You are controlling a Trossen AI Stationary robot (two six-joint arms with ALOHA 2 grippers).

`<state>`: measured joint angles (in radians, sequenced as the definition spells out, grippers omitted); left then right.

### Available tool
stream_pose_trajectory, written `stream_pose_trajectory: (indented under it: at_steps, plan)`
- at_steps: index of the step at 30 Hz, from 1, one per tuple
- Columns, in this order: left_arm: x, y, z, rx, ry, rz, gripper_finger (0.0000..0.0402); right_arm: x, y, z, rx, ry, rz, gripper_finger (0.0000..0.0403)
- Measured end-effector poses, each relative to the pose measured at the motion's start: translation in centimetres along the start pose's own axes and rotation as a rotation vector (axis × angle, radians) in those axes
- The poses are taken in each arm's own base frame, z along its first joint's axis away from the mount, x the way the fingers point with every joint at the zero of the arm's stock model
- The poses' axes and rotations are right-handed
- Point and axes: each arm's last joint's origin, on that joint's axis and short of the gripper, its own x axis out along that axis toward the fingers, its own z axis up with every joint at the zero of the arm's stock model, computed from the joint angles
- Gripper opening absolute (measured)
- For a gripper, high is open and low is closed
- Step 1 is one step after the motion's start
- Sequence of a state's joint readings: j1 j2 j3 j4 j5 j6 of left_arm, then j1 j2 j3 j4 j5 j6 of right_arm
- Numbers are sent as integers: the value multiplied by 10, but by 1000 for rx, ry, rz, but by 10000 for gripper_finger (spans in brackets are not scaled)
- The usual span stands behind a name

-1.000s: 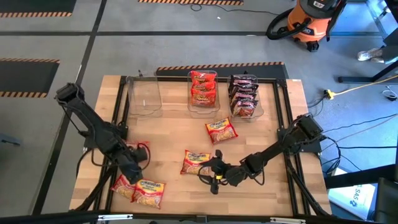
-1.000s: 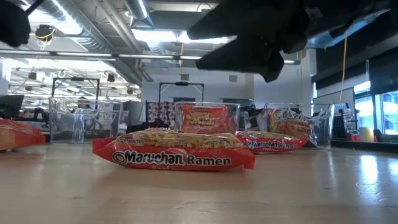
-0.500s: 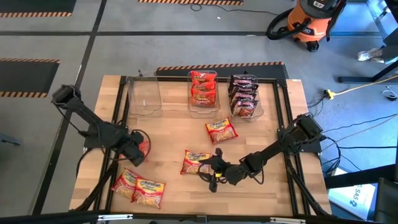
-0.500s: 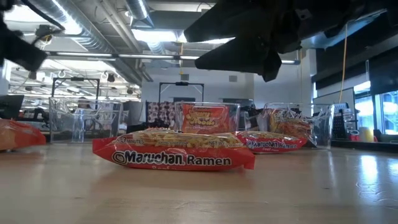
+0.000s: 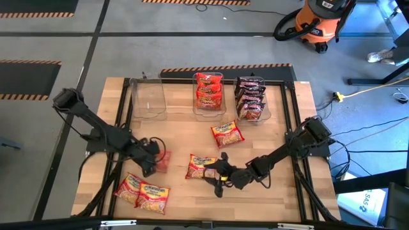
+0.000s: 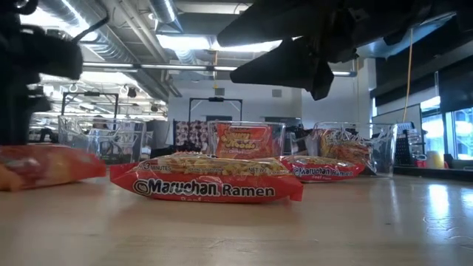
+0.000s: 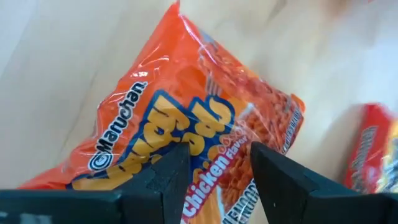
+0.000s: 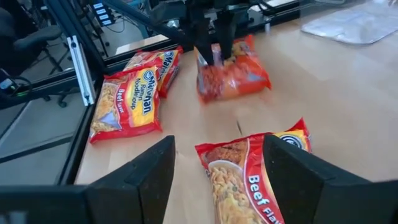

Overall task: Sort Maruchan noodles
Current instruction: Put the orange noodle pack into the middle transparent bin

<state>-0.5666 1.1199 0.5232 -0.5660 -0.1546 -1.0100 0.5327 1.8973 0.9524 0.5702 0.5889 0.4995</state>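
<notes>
Wooden table (image 5: 268, 137) carries three clear bins along its far edge: the left bin (image 5: 147, 99) holds nothing, the middle bin (image 5: 209, 91) holds red packets, the right bin (image 5: 252, 98) holds dark packets. Loose packets lie in the open: one near the table's middle (image 5: 227, 134), one toward the near edge (image 5: 202, 167) just beside the right hand, and a pair at the near left corner (image 5: 142, 193), the two of them touching or overlapping. The left arm reaches in from the left; the left hand (image 5: 151, 160) is closed on an orange chicken packet (image 7: 186, 124), its fingers (image 7: 169, 177) pinching one end so that most of the packet hangs free beyond them. In the low view this packet (image 6: 44, 164) sits right at table level, sagging, possibly dragging on the wood. The right hand (image 5: 222, 176) hovers low over the toward-the-near-edge packet with its fingers spread apart and nothing between them. Main risk, as judged: the end-pinch is thin and the wrapper is slick, so a quick swing toward a bin could let the packet slip or rotate out. If the drooping end catches the table or a bin rim, it could be pulled loose or fold and land outside. A colour mix-up is also possible, as orange reads close to red. The two arms are working fairly near each other, so a crossing path could bump them.
</notes>
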Motion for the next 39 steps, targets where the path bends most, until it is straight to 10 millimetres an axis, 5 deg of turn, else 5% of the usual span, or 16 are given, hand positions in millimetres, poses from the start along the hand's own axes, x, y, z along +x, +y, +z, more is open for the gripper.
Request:
stream_pose_trajectory:
  at_steps: [11,17,26,33,39]
  plan:
    - [42,-28,25,440,-275,-1,165,16,-21,9,143,92,91,347]
    - [39,-40,42,646,-409,-28,165,25,-36,17,170,110,121,366]
    - [-9,-63,53,412,-381,-68,165,50,-68,54,230,116,182,356]
    - [16,-64,23,365,-374,-28,165,67,-100,73,229,128,91,356]
    - [39,-57,13,326,-360,16,165,84,-121,61,214,139,65,356]
